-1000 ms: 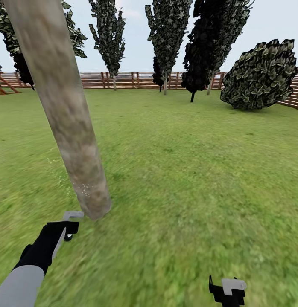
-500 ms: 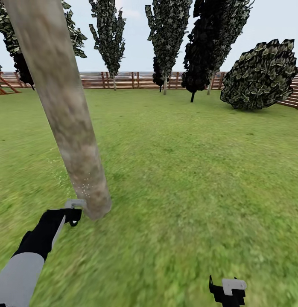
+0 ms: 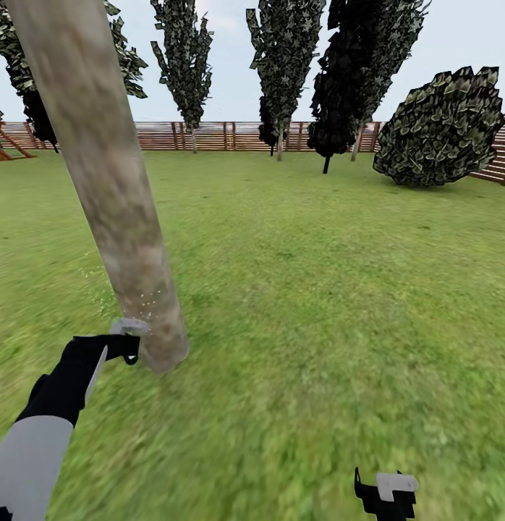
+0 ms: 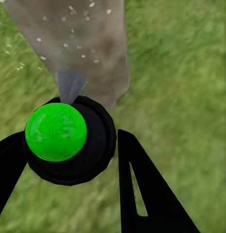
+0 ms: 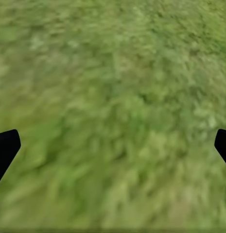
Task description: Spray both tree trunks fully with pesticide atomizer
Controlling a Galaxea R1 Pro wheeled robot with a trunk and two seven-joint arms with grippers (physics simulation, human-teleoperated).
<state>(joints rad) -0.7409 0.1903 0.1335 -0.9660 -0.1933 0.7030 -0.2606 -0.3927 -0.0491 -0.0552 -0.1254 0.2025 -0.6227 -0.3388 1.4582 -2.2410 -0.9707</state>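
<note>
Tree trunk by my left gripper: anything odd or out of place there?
Nothing broken. The tree trunk leans. White spray specks dot only its lower part; higher up looks bare. The left gripper holds the sprayer near its base.

Far off by the boundary stand a round dark-leaved bush (image 3: 442,129), a narrow black-leaved thin-stemmed tree (image 3: 346,79), two slim, dark green columnar trees (image 3: 184,54), and a reddish-brown slanted wooden frame (image 3: 5,141) beneath a pale, hazy sky (image 3: 462,36).
</note>
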